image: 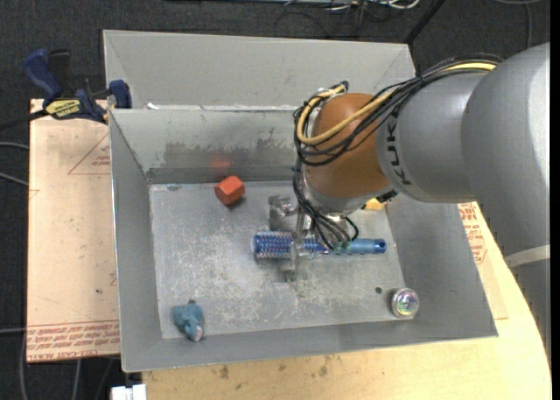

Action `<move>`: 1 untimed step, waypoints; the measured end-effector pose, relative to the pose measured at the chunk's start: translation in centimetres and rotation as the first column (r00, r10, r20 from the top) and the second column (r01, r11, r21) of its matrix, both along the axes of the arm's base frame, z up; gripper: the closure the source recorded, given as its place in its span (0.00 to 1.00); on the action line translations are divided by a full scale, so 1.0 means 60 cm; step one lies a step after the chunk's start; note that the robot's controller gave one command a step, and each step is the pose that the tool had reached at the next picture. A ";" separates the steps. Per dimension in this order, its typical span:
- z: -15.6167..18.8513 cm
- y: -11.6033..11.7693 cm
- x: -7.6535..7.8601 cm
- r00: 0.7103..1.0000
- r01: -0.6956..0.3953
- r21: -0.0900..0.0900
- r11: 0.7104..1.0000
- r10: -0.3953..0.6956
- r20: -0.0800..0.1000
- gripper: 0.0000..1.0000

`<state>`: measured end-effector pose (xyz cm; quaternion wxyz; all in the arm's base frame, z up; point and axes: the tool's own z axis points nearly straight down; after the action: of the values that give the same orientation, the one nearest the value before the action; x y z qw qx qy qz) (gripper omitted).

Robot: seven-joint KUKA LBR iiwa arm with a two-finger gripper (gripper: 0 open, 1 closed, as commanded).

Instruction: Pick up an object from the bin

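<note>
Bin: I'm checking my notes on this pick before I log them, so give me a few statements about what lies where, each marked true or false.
1. The claw stands over the blue brush in the middle of the bin. True.
2. The orange block lies in the front right corner. False: it lies near the back wall, left of the claw.
3. A shiny ball lies in the front right corner. True.
4. The small blue lump touches the brush. False: it lies apart, in the front left corner.

- Your arm (472, 127) runs off frame at 3 o'clock.
- The gripper (293, 248) hides the middle of the blue brush (273, 247).
- A shiny round thing (404, 303) at 5 o'clock in the bin (131, 214): too small to name.
</note>
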<state>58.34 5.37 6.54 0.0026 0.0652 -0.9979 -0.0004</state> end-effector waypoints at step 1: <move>0.006 0.001 0.002 1.000 0.000 0.001 1.000 0.000 0.005 1.00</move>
<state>58.47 5.40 6.92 0.0003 0.0651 -0.9979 -0.0008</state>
